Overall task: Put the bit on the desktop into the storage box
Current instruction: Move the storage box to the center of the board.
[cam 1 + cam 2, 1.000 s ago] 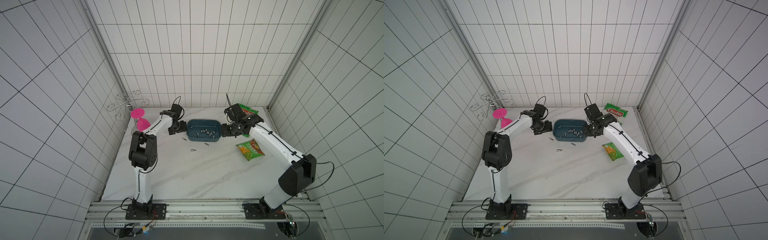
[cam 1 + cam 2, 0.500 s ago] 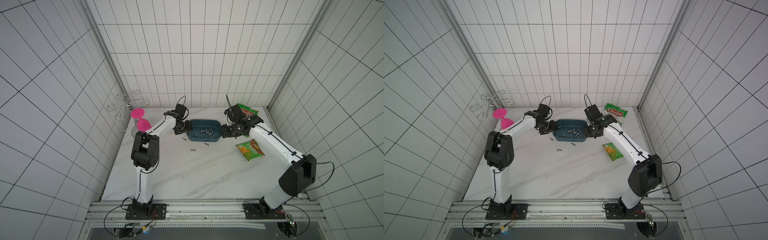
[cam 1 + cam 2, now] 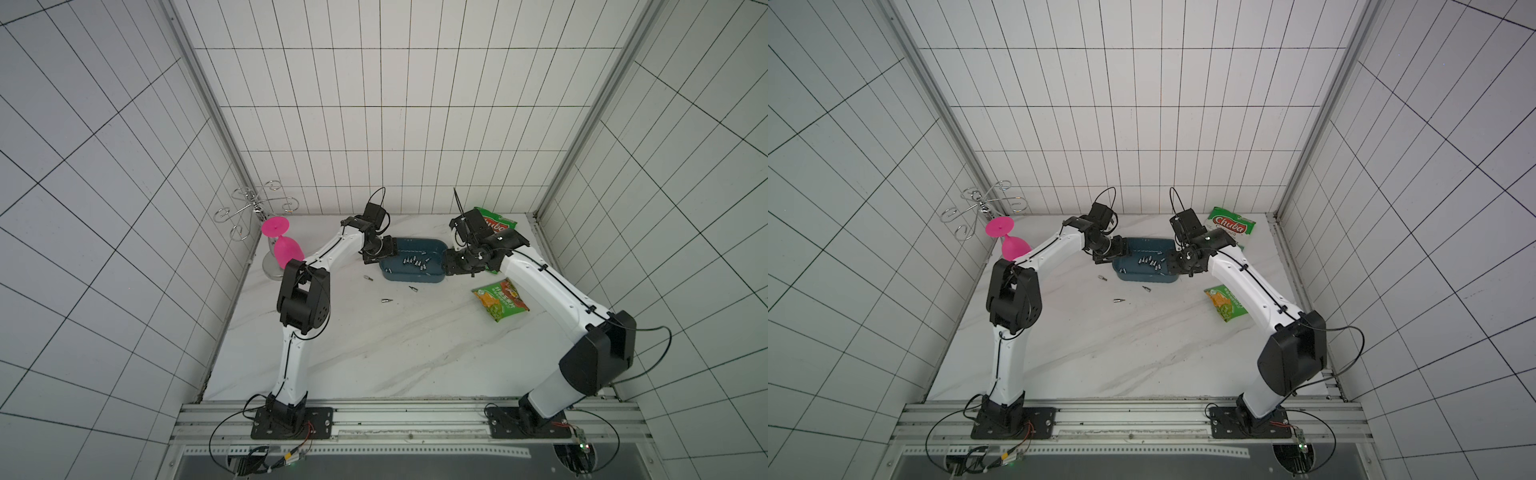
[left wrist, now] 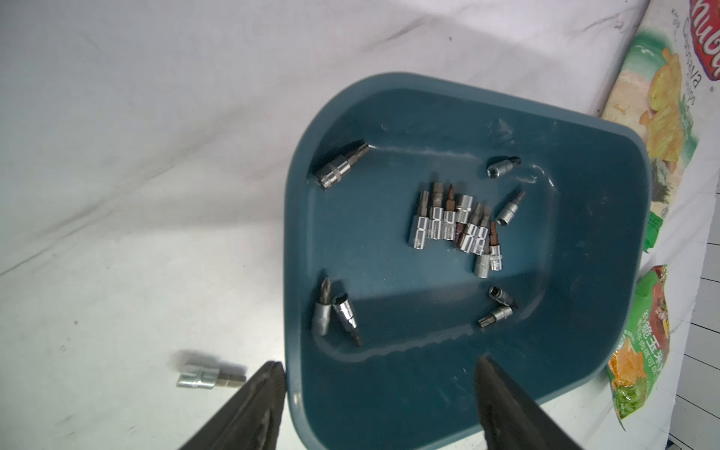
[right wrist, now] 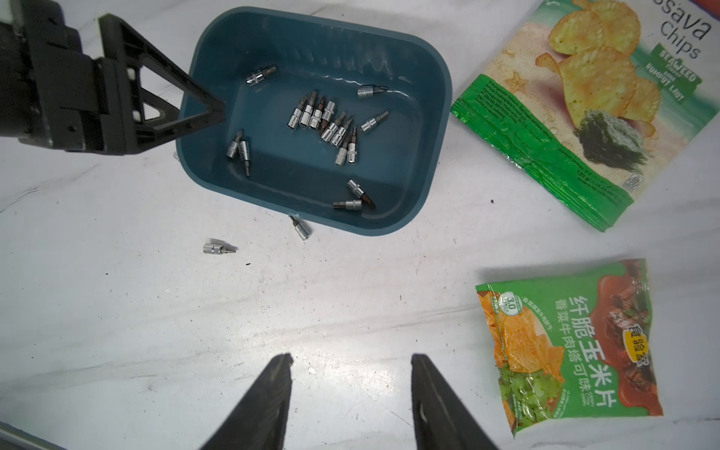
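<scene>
Your left claw (image 4: 378,362) hangs wide open at one short end of the blue box (image 3: 432,279) — one finger (image 4: 257,401) just outside the rim, the other over the box floor, with nothing gripped between them. Your right claw (image 5: 352,356) also stands apart and empty, over bare table (image 3: 395,353) near the box's right end, with the small green snack bag (image 5: 576,343) beside it. A batch of silver bits (image 4: 456,226) lies inside the box, most bunched in the middle and a few scattered along the walls. Three more bits lie out on the table in both top views: one (image 3: 367,278) just off the box's left corner, near the left claw; one (image 3: 413,287) right against the front wall — touching or not, you cannot tell; one (image 3: 386,299) farther out toward the robot. A larger chip bag (image 5: 565,97) lies beyond the box's right end.
</scene>
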